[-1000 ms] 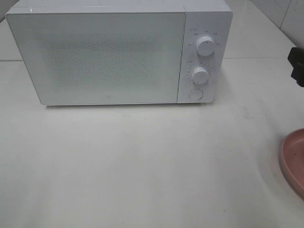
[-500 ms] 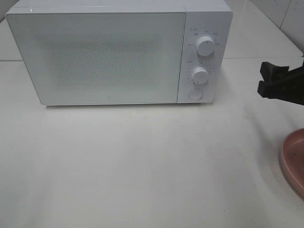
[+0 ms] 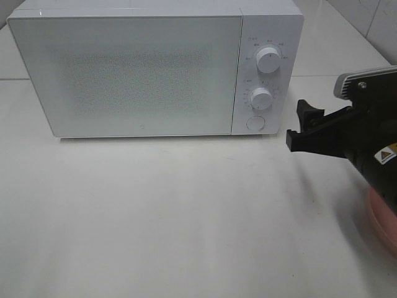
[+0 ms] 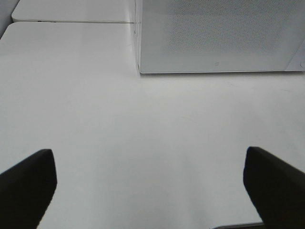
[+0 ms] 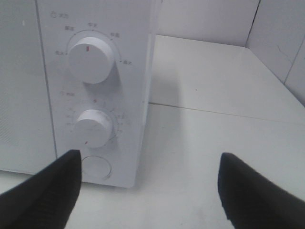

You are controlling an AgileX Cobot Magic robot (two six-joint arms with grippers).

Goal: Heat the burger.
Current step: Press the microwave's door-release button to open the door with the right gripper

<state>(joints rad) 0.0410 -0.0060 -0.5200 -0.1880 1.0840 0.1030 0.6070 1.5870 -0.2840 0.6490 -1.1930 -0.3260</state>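
A white matte tabletop [image 3: 155, 217] fills nearly the whole scene, and a boxy white microwave oven [image 3: 142, 74] stands on it toward the back. On either side of the microwave a thin dark seam [image 3: 338, 76] crosses the tabletop, dividing it into a front slab and a rear one. Behind the microwave, and to its right in the high camera's view, rises a white tiled wall [image 3: 375, 22] with grey grout lines. The light is soft and even: only a faint shadow lies under the microwave's front edge, and a small glint sits near its top left corner.

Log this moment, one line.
microwave door shut | right gripper open, empty, facing button | left gripper open, empty | burger not in view
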